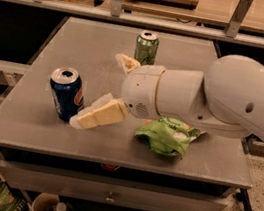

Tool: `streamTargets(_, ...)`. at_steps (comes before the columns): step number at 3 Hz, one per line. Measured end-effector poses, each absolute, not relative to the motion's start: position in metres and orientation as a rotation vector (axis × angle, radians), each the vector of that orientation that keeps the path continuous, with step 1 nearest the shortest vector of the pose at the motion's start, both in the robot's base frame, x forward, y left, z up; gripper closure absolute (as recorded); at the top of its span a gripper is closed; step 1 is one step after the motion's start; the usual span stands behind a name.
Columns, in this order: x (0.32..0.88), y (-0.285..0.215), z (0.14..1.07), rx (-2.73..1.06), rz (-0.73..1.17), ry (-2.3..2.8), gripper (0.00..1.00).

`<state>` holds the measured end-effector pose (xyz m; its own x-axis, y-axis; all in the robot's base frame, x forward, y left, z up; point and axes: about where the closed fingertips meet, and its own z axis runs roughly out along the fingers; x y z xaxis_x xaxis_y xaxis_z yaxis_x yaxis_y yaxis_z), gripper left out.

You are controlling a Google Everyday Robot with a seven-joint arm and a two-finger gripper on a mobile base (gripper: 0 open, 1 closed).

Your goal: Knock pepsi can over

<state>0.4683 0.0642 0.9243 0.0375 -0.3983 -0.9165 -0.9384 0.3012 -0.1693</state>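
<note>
Our pincer (97,90), wide open and empty, sits mid-frame, low beside the pepsi can (66,93); pushing near its base may slide it rather than topple it.

Green can (146,47) upright behind claw (99,89); green bag (165,135) nearby.

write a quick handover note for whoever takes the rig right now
Gripper: open, holding nothing, low over the left half of the table. Its lower finger lies right beside the pepsi can; I cannot tell whether they touch.
Pepsi can: upright, front left of the table.
Also there: pale green can upright at the back, crumpled green bag under the arm.
Done: gripper is at the can.
Left: push the can sideways until it tips over.
</note>
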Motion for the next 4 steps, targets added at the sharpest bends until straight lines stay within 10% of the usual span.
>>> streamTargets(4, 0.492, 0.127, 0.873, -1.064, 0.867, 1.467, 0.00)
